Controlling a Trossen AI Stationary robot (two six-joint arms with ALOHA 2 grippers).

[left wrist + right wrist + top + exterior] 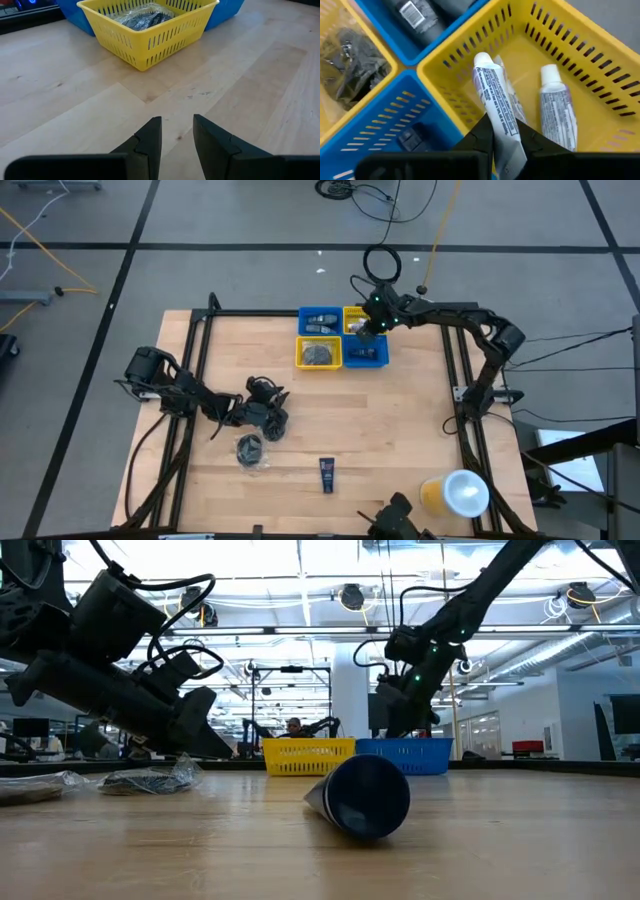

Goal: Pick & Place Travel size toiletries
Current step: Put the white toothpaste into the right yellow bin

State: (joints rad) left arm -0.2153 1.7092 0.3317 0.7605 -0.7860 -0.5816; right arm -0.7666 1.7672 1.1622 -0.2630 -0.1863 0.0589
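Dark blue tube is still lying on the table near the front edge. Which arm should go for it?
Left. Its gripper is empty, fingers apart, near the dark blue tube. The right gripper is over the yellow bin, fingers holding a white tube.

The pale wooden plank surface (400, 430) carries four square slotted plastic bins (342, 337), blue and yellow, clustered at its far edge. Nearer lie a clear-wrapped dark disc (249, 450), a dark blue tube (326, 473), and a yellow cup with white lid (456, 493) standing upright.
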